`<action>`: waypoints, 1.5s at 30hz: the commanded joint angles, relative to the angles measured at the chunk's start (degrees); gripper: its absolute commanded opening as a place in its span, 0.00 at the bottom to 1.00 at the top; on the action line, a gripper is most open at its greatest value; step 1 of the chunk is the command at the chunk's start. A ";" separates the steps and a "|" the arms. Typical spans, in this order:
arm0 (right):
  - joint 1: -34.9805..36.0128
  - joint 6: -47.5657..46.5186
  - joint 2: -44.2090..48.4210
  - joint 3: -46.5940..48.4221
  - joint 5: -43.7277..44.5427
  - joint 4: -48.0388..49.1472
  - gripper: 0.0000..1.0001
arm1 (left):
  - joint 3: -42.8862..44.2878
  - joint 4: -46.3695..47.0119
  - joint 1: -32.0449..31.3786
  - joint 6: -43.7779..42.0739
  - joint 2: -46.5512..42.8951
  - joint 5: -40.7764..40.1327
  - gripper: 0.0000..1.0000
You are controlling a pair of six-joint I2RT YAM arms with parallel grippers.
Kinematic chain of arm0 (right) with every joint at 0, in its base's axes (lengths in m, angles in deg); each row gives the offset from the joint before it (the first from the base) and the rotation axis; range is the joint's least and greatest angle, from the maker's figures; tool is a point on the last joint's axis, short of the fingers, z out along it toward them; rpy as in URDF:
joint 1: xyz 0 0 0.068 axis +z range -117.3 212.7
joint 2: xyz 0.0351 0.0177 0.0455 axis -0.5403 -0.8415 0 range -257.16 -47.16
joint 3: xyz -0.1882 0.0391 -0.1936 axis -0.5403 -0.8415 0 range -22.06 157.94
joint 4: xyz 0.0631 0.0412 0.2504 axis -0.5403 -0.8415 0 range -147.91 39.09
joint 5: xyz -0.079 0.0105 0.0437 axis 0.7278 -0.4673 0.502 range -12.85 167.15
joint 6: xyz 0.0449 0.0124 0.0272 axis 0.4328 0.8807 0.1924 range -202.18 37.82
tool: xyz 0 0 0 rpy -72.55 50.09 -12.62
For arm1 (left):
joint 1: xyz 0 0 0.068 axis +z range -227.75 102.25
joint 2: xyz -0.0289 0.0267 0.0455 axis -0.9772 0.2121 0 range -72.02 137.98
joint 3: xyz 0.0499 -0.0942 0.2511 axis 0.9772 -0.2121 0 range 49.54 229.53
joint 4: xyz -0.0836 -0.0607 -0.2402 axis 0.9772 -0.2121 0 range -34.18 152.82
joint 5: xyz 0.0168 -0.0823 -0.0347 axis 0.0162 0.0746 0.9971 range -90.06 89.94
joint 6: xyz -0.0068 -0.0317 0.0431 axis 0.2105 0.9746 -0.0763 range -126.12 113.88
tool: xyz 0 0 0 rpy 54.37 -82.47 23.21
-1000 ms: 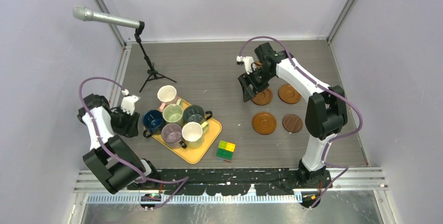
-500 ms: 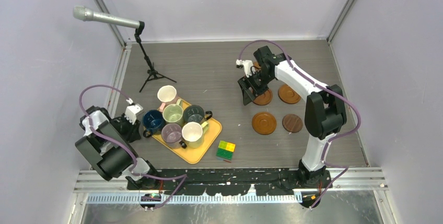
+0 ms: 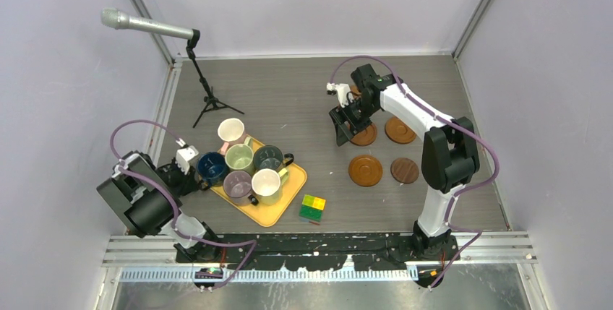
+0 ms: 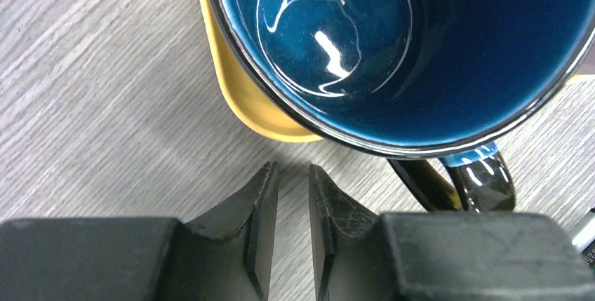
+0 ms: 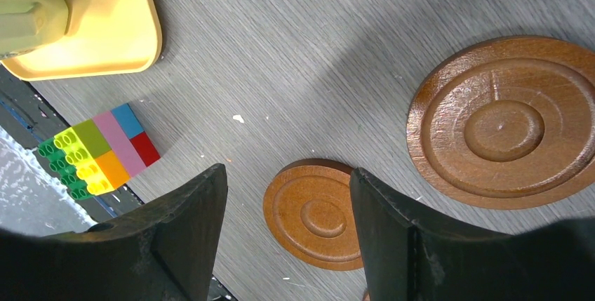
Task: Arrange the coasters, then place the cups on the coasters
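Observation:
Six cups stand together on the orange tray [image 3: 286,202]: white-pink [image 3: 231,131], light green [image 3: 239,157], dark grey-green [image 3: 268,157], dark blue [image 3: 212,168], mauve [image 3: 237,183] and cream [image 3: 266,185]. Three coasters [image 3: 400,129] [image 3: 365,170] [image 3: 405,170] lie in the open at the right, the last one darker. A fourth coaster [image 3: 366,136] is partly under my right gripper [image 3: 345,128], which hangs open above the table with nothing in it. My left gripper [image 4: 291,175] is slightly open and empty, low over the table just left of the dark blue cup [image 4: 421,48], whose handle [image 4: 484,178] sits to its right.
A microphone on a tripod stand [image 3: 209,100] is at the back left. A yellow-green block [image 3: 312,209] lies in front of the tray, also seen as a multicoloured block [image 5: 98,150]. The tray corner [image 5: 105,41] and two coasters [image 5: 319,213] [image 5: 502,122] lie below the right gripper.
The left arm has folded down and back, bringing its gripper low beside the dark blue cup, and its jaws have partly closed. The right gripper has shifted only slightly.

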 commanded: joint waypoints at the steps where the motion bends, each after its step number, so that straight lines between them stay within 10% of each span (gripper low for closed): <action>1: 0.20 -0.43 -0.36 0.41 -0.07 0.71 0.69 | 1.14 1.53 0.10 -2.72 2.14 2.76 0.25; 45: 0.20 3.23 -1.94 -1.08 0.39 2.51 0.66 | 2.94 22.62 -22.66 23.43 4.58 -4.08 0.19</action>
